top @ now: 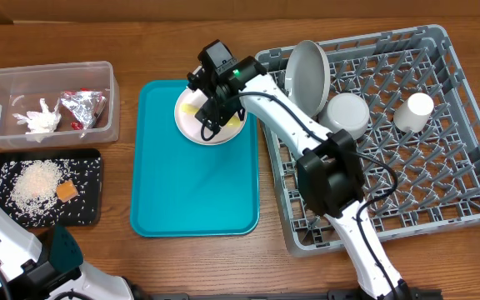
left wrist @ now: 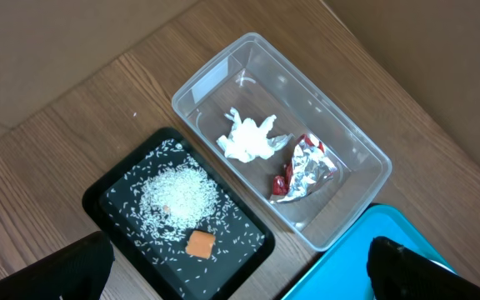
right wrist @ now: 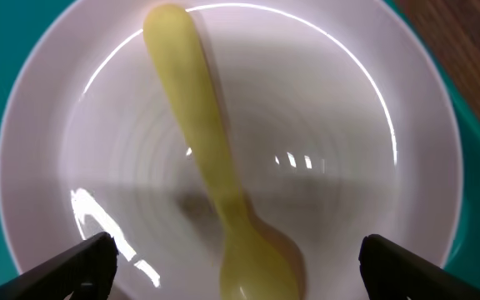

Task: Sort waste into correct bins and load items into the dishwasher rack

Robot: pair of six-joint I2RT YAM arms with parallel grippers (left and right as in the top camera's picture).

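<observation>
A pinkish-white plate (top: 223, 132) sits on the teal tray (top: 192, 183) with a yellow spoon (right wrist: 211, 162) lying in it. My right gripper (right wrist: 238, 271) hangs open just above the plate (right wrist: 348, 125), fingers either side of the spoon's bowl end. The clear tub (left wrist: 340, 150) holds the white napkin (left wrist: 252, 140) and a red-and-silver foil wrapper (left wrist: 311, 167). The black tray (left wrist: 107, 208) holds rice (left wrist: 177, 196) and the orange cube (left wrist: 199, 243). My left gripper (left wrist: 238, 271) is open and empty above them. The grey rack (top: 457, 175) holds a grey-white plate (top: 307, 77), a bowl (top: 347, 113) and a cup (top: 413, 111).
The tub (top: 48, 79) and black tray (top: 90, 208) stand at the table's left, the teal tray in the middle, the rack at the right. My right arm (top: 290, 117) reaches from the rack side across to the plate.
</observation>
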